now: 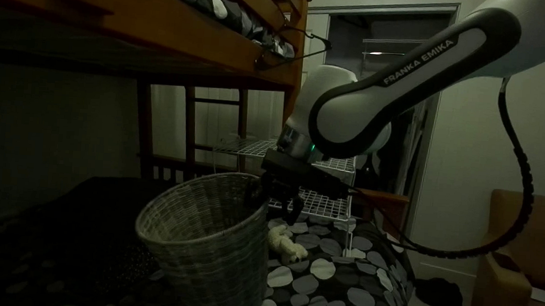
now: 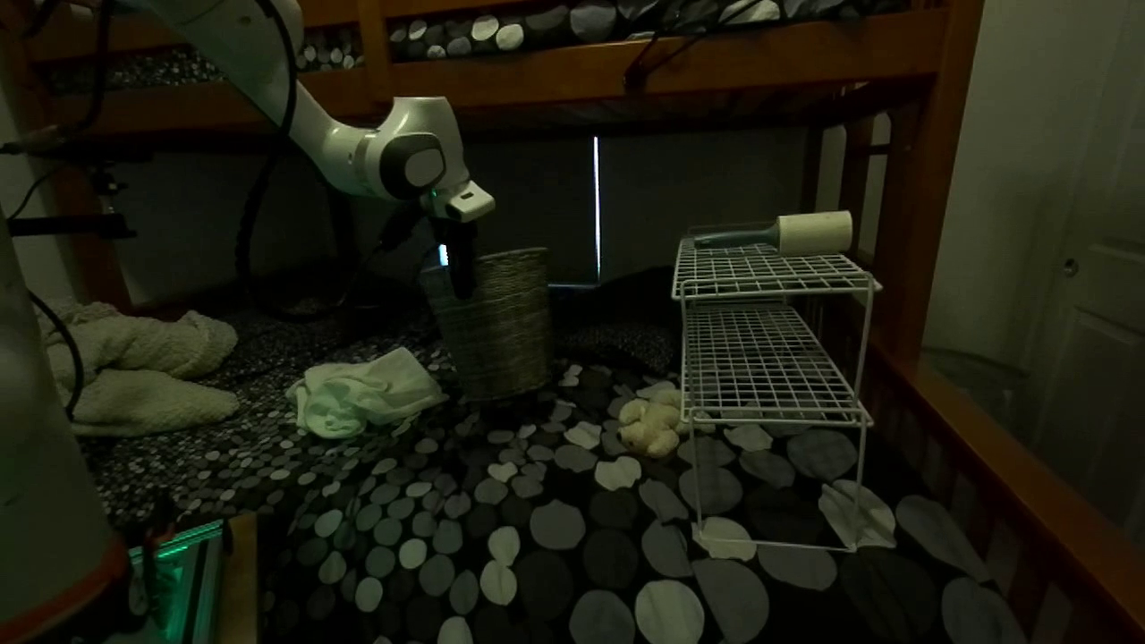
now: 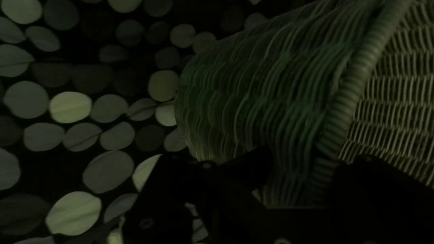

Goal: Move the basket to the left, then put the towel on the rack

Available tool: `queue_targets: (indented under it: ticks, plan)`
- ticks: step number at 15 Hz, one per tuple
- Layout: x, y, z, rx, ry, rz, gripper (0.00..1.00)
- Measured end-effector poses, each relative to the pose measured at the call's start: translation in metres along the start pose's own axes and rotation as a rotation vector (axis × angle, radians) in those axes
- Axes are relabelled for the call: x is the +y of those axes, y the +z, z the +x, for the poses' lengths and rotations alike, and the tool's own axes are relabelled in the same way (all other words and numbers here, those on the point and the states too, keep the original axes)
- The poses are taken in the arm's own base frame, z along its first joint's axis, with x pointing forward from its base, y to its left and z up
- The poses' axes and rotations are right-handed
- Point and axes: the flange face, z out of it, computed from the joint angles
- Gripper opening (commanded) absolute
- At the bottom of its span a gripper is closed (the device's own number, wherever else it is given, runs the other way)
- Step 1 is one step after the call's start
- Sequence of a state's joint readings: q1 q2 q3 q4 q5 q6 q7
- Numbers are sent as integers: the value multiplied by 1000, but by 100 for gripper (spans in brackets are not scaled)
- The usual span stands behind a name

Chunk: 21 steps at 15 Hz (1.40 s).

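At lower right in the wrist view, the gripper (image 3: 315, 156), jaws closing, straddles the basket (image 3: 268, 95) rim

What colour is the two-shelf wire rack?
It's a white two-shelf wire rack, clearest in an exterior view.

In an exterior view we have our work surface (image 2: 483, 492), a dot-patterned bed | far left: cream blanket (image 2: 152, 380) | left: towel (image 2: 362, 394) | middle: tilted basket (image 2: 501, 335), contact unclear | right half: plush toy (image 2: 651, 425), wire rack (image 2: 756, 353)

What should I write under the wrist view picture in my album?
A closing gripper straddles the rim of a woven basket, over spotted bedding.
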<state>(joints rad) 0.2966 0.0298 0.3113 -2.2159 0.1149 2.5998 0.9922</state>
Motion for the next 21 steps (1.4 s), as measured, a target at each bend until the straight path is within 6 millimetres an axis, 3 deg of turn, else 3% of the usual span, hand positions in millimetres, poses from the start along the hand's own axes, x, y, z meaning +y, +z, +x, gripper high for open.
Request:
queue_targets:
  ticks: [3,5,10,12,18,21]
  plan:
    - [-27,-24,-10,-6,-43,137,0]
    - [-39,-27,-17,-27,-94,211,1]
    - [-43,-2,-33,-98,-145,237,0]
    - [-51,9,-48,-162,-186,288,0]
    - [-92,14,-97,-311,-399,449,0]
    - [-114,29,-123,-405,-528,484,0]
